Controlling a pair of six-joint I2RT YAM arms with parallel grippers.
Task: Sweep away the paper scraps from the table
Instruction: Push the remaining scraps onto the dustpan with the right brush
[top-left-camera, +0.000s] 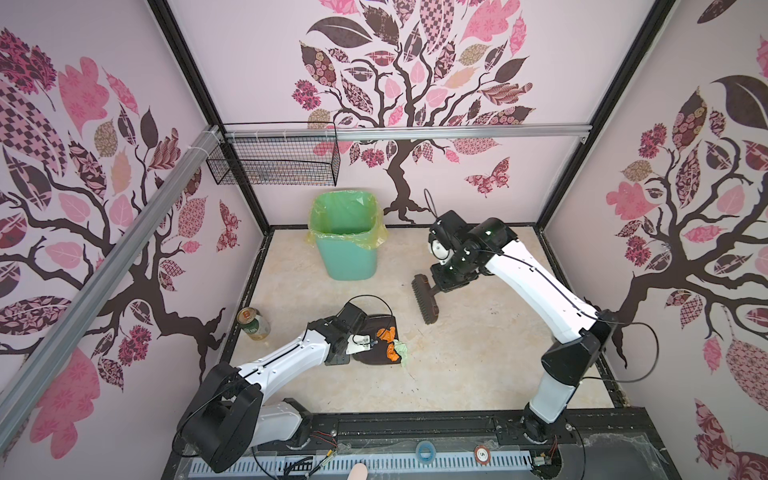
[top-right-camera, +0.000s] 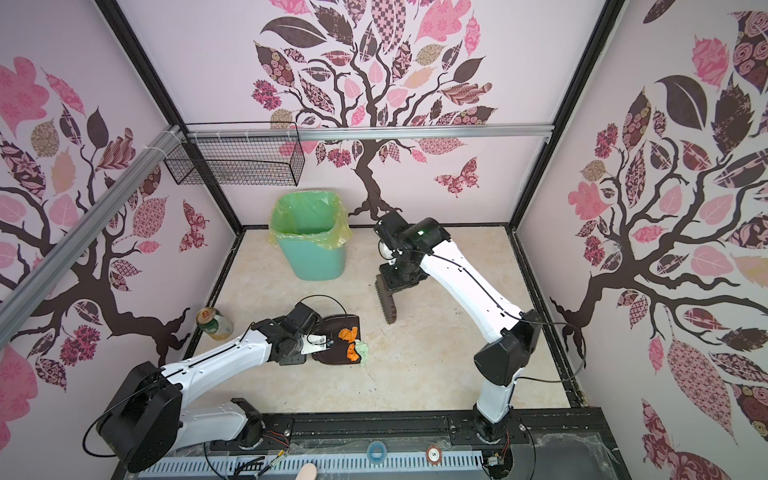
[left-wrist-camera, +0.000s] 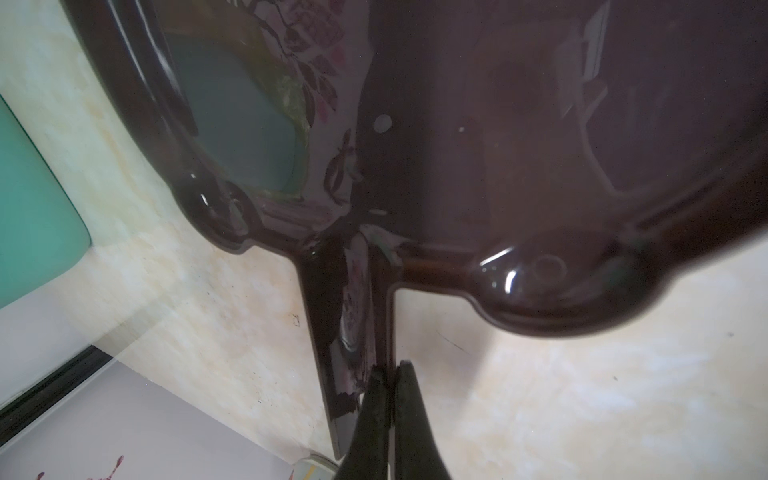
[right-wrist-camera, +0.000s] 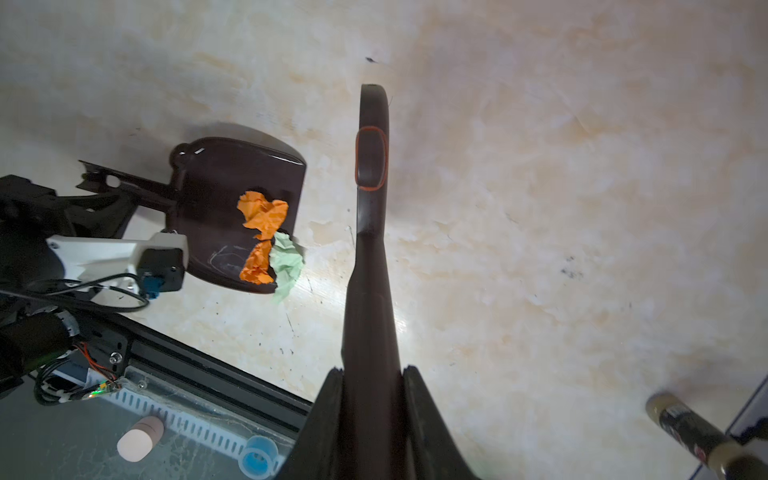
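Between the tips of our left pincer (left-wrist-camera: 390, 370) sits the thin handle of a glossy dark-brown plastic dustpan (left-wrist-camera: 498, 166), and the jaws are clenched tight on it. Just past that grip the handle widens into the shallow pan, which lies low over the cream-beige marbled table (top-left-camera: 478, 365); we cannot tell whether it rests fully on the surface. Further out from the pincer, toward the pan's open lip, lie the paper scraps (right-wrist-camera: 264, 214): two crumpled bright orange wads on the pan floor, and, touching them, a pale mint-green wad (right-wrist-camera: 286, 262) that spills over the lip. Off to the outer side of the left pincer, near the table's edge, stands a green and gold drinks can (top-left-camera: 253, 324). Farthest ahead of it, close to the back wall, is a mint-green plastic bin (top-left-camera: 349, 245) with a yellow-green liner folded over its rim.

Our right pincer (right-wrist-camera: 372, 374) grasps the handle of a dark-brown hand brush (top-left-camera: 424, 299), one jaw pressed on each side. The brush runs straight out from the fingertips, bristled head at the far end, apart from the dustpan with bare table between. Whether the bristles touch the table we cannot tell.
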